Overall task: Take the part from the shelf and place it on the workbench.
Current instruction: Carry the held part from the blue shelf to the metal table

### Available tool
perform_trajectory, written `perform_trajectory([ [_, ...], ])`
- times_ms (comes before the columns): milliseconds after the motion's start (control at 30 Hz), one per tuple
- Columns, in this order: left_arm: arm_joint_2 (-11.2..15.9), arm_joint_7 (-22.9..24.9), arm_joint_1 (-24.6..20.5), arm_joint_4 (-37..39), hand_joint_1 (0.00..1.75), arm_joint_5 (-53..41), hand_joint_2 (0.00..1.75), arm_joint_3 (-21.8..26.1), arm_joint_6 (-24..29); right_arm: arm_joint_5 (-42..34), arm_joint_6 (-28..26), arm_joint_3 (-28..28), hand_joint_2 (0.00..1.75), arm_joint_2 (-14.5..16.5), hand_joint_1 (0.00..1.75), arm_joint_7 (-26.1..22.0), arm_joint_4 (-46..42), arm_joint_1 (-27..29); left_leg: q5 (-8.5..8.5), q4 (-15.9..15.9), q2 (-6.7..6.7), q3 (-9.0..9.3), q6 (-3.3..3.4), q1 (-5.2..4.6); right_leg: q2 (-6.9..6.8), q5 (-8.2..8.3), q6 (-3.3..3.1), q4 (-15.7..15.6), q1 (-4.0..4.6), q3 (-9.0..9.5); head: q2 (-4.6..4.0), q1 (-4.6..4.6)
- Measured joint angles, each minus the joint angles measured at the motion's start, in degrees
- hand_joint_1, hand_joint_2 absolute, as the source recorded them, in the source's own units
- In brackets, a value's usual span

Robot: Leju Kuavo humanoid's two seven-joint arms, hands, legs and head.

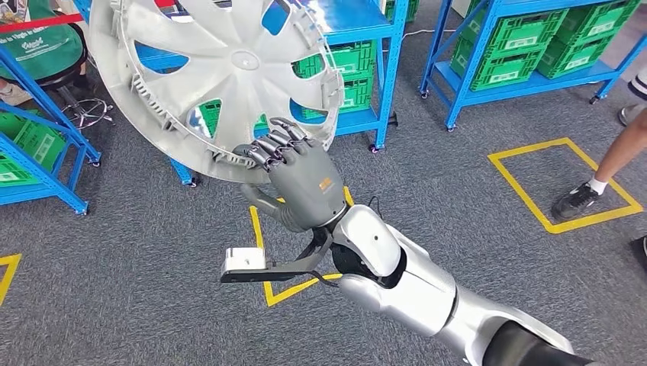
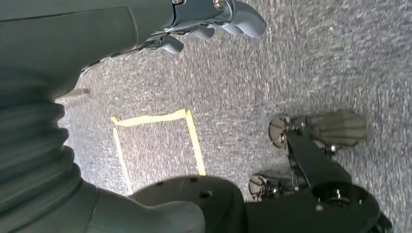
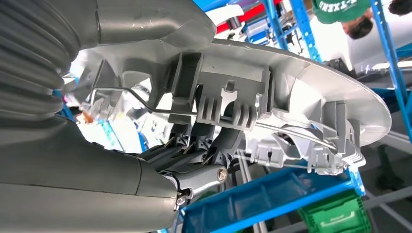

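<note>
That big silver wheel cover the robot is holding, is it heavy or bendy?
Probably light: the robot hand carries the wheel cover alone by its rim. Thin ribbed plastic suggests some flex. Gripped only at the edge, it could swing or twist.

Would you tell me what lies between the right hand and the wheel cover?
Nothing: in the head view the right hand grips the wheel cover's rim directly.
</note>
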Motion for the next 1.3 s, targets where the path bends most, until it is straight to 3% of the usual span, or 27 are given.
perform_trajectory([
  [67,-0.02,-0.08,0.08,0.02,0.0,0.0,1.75,0.02,-0.01,0.06,0.02,0.01,1.75,-0.01,1.75,0.02,-0.01,-0.01,-3.44,3.87,-0.12,-1.49,-0.55,0.16,-0.1,0.88,-0.72,-0.1,-0.1,-0.59,0.0,-0.15],
  [133,-0.03,-0.13,0.1,0.04,0.0,0.0,1.75,0.03,-0.02,0.08,0.03,0.02,1.75,-0.01,1.75,0.01,-0.02,0.08,-7.73,10.86,-0.19,-3.7,-0.93,0.21,-0.1,1.55,-1.01,-0.07,0.01,-1.42,0.0,-0.25],
  [167,-0.02,-0.14,0.12,0.04,0.0,0.0,1.75,0.04,-0.02,0.08,0.04,0.02,1.75,-0.01,1.75,0.02,-0.02,0.18,-8.73,13.51,-0.2,-4.26,-1.0,0.22,-0.1,1.85,-1.02,-0.04,0.08,-1.83,0.0,-0.25],
  [200,-0.01,-0.13,0.16,0.04,0.0,0.0,1.75,0.04,-0.01,0.08,0.04,0.02,1.75,-0.02,1.75,0.03,-0.02,0.29,-8.67,14.29,-0.22,-3.93,-0.95,0.21,-0.08,2.13,-0.99,-0.02,0.13,-2.19,0.0,-0.25],
  [233,0.01,-0.13,0.19,0.04,0.0,0.0,1.75,0.05,-0.01,0.08,0.04,0.02,1.75,-0.02,1.75,0.04,-0.02,0.38,-7.82,13.07,-0.23,-2.57,-0.8,0.2,-0.04,2.37,-0.91,-0.01,0.16,-2.49,0.0,-0.26],
  [333,0.08,-0.16,0.13,0.04,0.0,0.0,1.75,0.08,-0.01,0.08,0.04,0.02,1.75,-0.02,1.75,0.07,-0.01,0.44,-5.03,2.17,-0.38,4.93,0.1,-0.05,0.01,2.88,-0.37,-0.01,0.16,-2.96,0.0,-0.22],
  [400,0.1,-0.19,0.1,0.04,0.0,0.0,1.75,0.14,-0.01,0.09,0.05,0.03,1.75,0.0,1.75,0.05,0.0,0.4,-5.04,-1.22,-0.49,6.85,0.63,-0.41,0.0,3.12,0.19,-0.01,0.18,-3.16,0.0,-0.26],
  [533,0.12,-0.21,0.19,0.04,0.0,0.0,1.75,0.43,0.0,0.11,0.08,0.04,1.75,-0.01,1.75,0.06,0.01,0.42,-4.57,-1.65,-0.56,6.45,0.97,-0.54,0.05,3.62,0.36,-0.45,0.24,-3.3,0.0,-0.14],
  [633,0.2,-0.28,0.16,0.04,0.0,-0.1,1.75,0.49,-0.03,0.18,0.08,0.04,1.75,-0.05,1.75,0.13,0.01,0.63,-4.36,-1.58,-0.57,6.15,1.46,-0.59,0.03,4.05,1.01,-0.9,0.17,-3.31,0.0,-0.14],
  [800,0.18,-0.3,0.19,0.09,0.0,-0.48,1.75,0.52,-0.13,0.76,0.16,0.04,1.75,-0.17,1.75,0.05,0.01,1.11,-4.1,-1.53,-0.57,5.85,1.91,-0.68,0.04,4.56,1.55,-1.31,0.1,-3.37,0.0,-0.14],
  [1300,0.3,-0.3,0.19,0.09,0.0,-0.75,1.75,0.54,-0.13,4.05,2.67,0.21,1.75,-0.33,1.75,0.2,0.01,1.26,-3.85,-1.2,-0.59,5.29,2.36,-1.08,0.03,5.1,2.25,-1.39,-0.25,-3.77,0.0,-0.16],
])
